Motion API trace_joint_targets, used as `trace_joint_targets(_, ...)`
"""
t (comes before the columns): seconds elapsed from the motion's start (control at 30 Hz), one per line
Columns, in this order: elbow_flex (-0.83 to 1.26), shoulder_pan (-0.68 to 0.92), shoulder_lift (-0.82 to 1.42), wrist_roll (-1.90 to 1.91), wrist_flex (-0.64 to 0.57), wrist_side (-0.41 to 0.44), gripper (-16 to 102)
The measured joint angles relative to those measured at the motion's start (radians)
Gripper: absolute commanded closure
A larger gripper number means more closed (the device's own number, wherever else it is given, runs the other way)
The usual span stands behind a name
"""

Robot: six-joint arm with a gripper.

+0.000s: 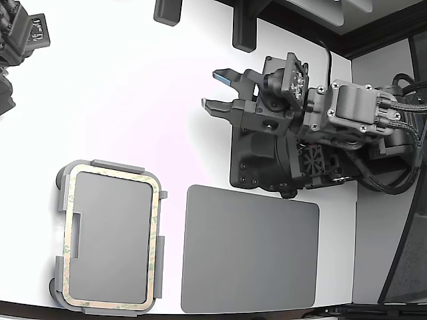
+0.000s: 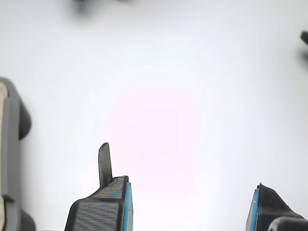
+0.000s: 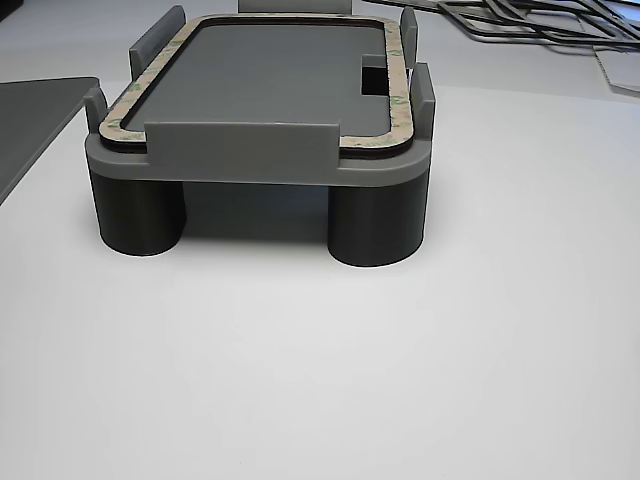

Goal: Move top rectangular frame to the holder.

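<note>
You've got a bright white table, glare washing its middle, dark trim bordering its far edge.

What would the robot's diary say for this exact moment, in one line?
gripper: open, empty | frame: seated in holder | pad: bare

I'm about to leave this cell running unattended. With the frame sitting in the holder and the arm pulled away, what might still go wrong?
1. The tan frame lies loose inside the holder, kept in only by the low edge tabs; a bump might unseat it.
2. The holder stands raised on round legs, so a sideways knock could shift it.
3. The open pincer hangs above the table; a low sweep toward the grey pad could clip it.
</note>
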Motion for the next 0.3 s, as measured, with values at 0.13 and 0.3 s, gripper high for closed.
trace_joint_targets(0.13, 0.0, 0.0, 0.0, -0.009, 0.0, 0.0, -14)
trace_joint_targets(0.3, 0.0, 0.0, 0.0, -0.009, 0.0, 0.0, -14)
